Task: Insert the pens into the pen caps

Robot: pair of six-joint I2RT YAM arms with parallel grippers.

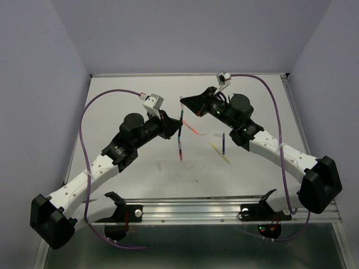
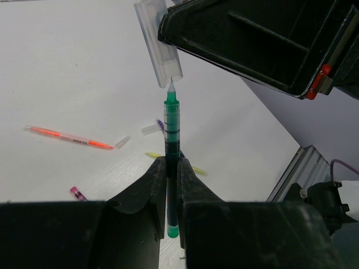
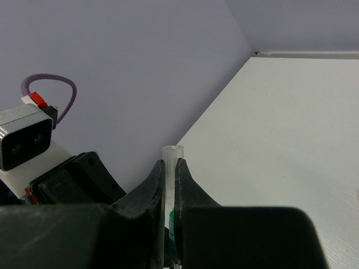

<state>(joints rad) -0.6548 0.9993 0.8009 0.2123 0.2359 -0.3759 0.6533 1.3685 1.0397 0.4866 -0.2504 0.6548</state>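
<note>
left claw point(image 2: 172, 163) clamped the green pen point(image 2: 171, 120), right claw point(image 3: 170, 166) the cap point(image 2: 160, 42); tip at its mouth likely needed a straight push.

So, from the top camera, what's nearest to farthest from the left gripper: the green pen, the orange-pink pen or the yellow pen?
1. Green pen, clamped in the left gripper itself.
2. Orange-pink pen, lying just to its right.
3. Yellow pen, farthest out to the right.
</note>
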